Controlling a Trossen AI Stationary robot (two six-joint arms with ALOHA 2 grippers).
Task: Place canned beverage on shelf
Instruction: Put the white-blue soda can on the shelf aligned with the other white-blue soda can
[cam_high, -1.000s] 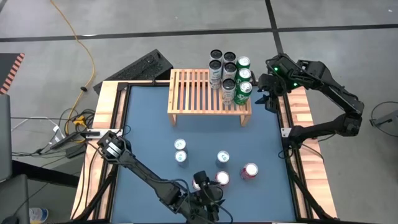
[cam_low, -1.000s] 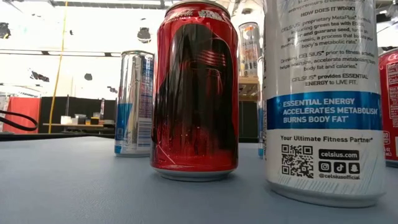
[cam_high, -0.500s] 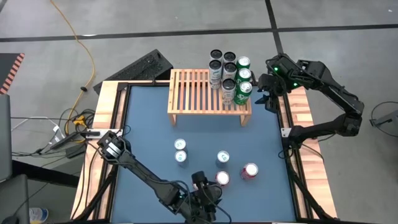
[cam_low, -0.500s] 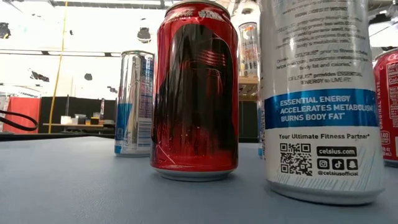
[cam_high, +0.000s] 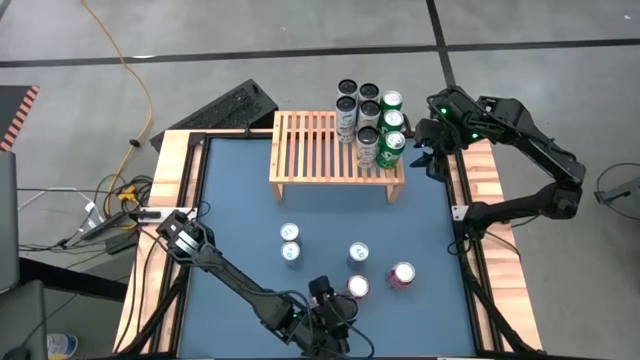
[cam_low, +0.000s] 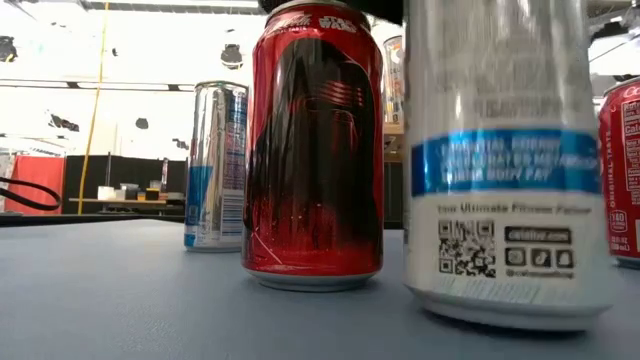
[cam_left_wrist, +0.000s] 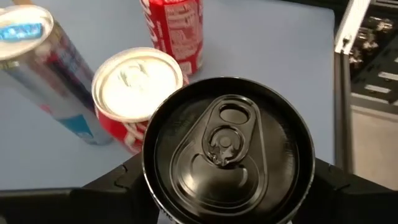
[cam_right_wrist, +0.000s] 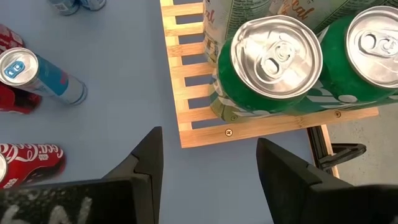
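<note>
- High view: the shelf (cam_high: 330, 148) stands at the far middle of the blue table (cam_high: 230, 220), its slats running away from the robot.
- Eight cans are grouped on the shelf's right end: dark-topped cans (cam_high: 357, 108) toward the back, green cans (cam_high: 392, 132) on the right edge.
- The left part of the shelf's top is bare slats.
- The left gripper (cam_high: 328, 312) is low at the near edge of the table, over a can.
- In the left wrist view, its two fingers (cam_left_wrist: 115, 183) stand on either side of a tall white can with a black lid (cam_left_wrist: 227, 149); they look closed on the can's sides, though the contact itself is hidden under the lid.
- The low view shows this white can (cam_low: 510, 160) blurred and slightly tilted; whether its base is off the table I cannot tell.
- Just beside it stands a red can with a silver top (cam_high: 357, 287), and a second red can (cam_high: 402, 274) is near on the right.
- A slim silver and blue can (cam_high: 358, 253) stands a little farther in, and two more (cam_high: 290, 243) stand together to the left of the middle.
- The right gripper (cam_high: 432, 150) hangs just beside the shelf's right end, near the green cans.
- In the right wrist view, its fingers (cam_right_wrist: 149, 155) are spread apart with nothing between them, above the table beside the shelf's corner.
- A black keyboard (cam_high: 225, 108) lies on the floor beyond the table's far left corner.
</note>
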